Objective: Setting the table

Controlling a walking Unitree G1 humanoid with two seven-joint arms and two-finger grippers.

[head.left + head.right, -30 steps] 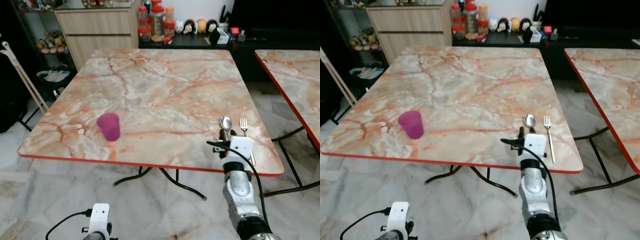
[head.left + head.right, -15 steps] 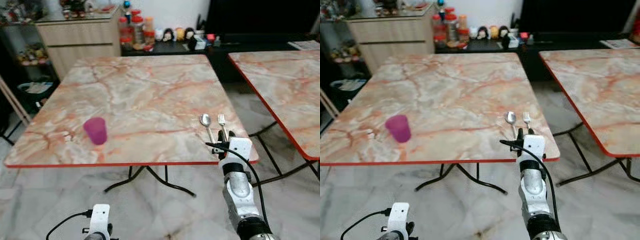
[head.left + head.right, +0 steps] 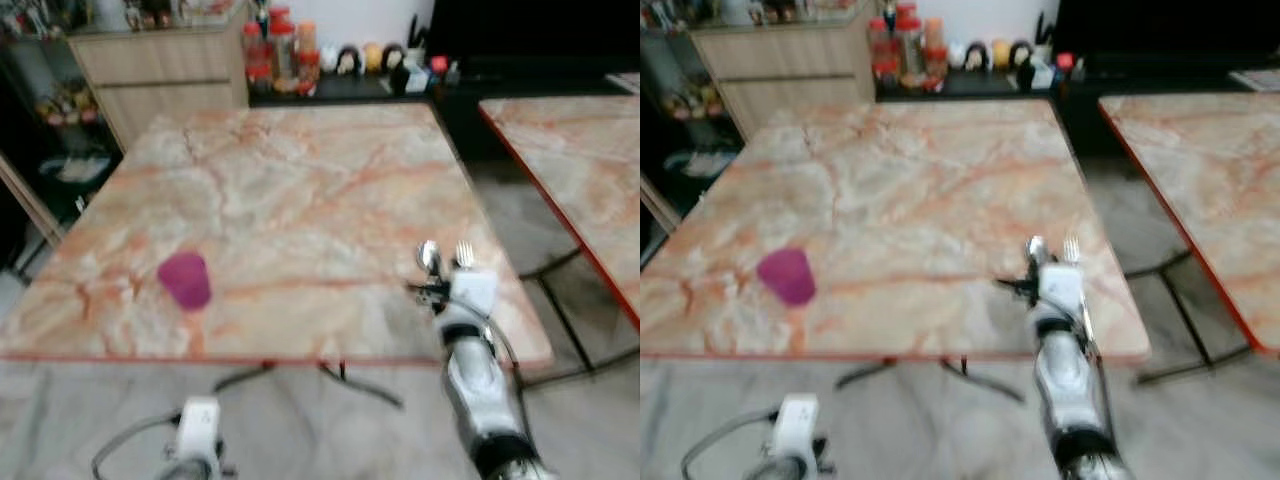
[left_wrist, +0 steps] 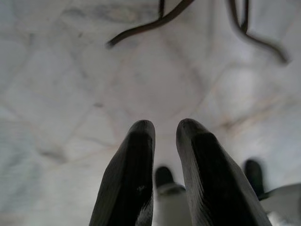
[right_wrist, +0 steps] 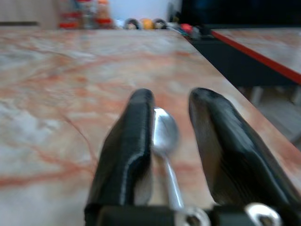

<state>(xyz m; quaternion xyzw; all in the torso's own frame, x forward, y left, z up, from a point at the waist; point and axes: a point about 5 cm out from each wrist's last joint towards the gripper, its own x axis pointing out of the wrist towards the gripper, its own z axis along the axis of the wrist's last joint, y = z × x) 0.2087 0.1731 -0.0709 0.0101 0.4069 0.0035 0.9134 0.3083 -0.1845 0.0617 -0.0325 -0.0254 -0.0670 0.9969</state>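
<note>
The right end effector (image 5: 171, 141) sits low over the near right corner of the table (image 3: 300, 180), its fingers apart with the spoon (image 5: 164, 136) lying on the table below them, not gripped. The fork (image 3: 465, 255) lies just beside the spoon, near the table edge. The purple cup (image 3: 185, 280) stands well apart on the near left. The left end effector (image 4: 164, 160) hangs idle over the floor, fingers slightly apart. The head views are blurred, so a reach down now could miss the thin, flat spoon, nudge the fork, or push either off the nearby edge
</note>
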